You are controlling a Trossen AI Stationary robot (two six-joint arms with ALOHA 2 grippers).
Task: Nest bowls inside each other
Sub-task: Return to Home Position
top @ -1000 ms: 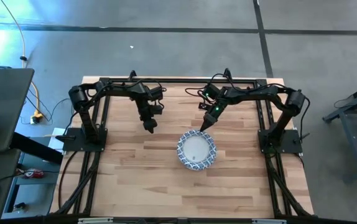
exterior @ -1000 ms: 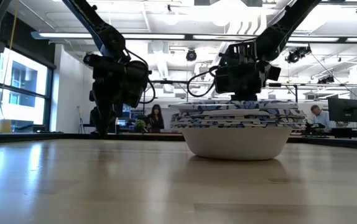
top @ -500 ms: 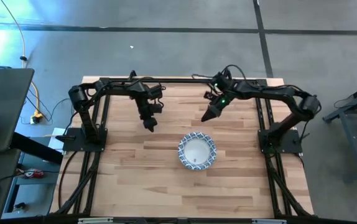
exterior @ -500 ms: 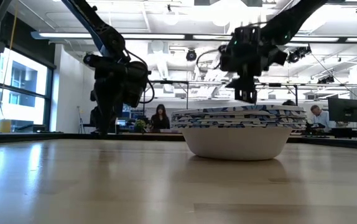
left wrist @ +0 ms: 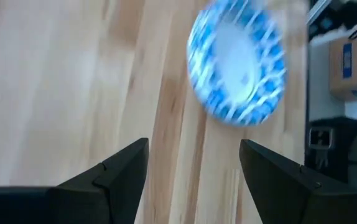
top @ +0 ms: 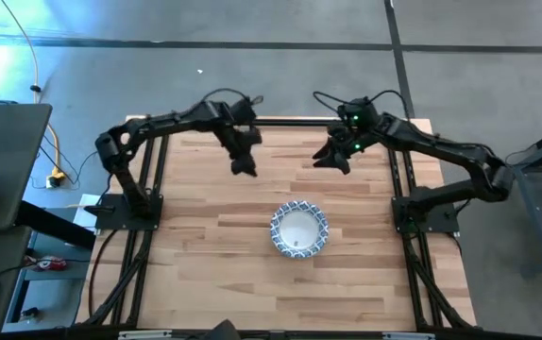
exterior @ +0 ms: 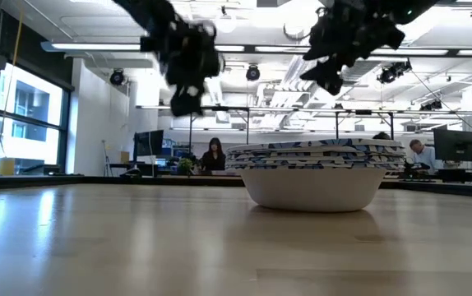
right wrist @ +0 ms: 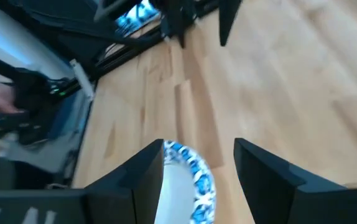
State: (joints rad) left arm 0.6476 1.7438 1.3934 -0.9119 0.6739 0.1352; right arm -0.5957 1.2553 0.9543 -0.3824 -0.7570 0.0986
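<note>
The bowls [top: 299, 229] stand nested in one stack at the table's middle, white inside with blue-patterned rims; in the low view the stack [exterior: 314, 173] rests by its white base on the wood. The stack also shows in the left wrist view [left wrist: 237, 65] and partly in the right wrist view [right wrist: 188, 180]. My left gripper [top: 244, 168] hangs open above the table, toward the far edge and left of the stack; its fingers [left wrist: 194, 165] hold nothing. My right gripper [top: 324, 159] is open too, raised toward the far edge, right of the left one, empty [right wrist: 197, 168].
The wooden table [top: 205, 274] lies bare around the stack. The arms' black frame [top: 148, 208] borders its left, right and far sides. People sit in the room behind [exterior: 213, 154].
Both grippers have risen and drawn back toward the table's far edge. My right gripper left the stack's far rim, going up and away. My left gripper moved up and a little to the right. The stack has stayed where it was.
</note>
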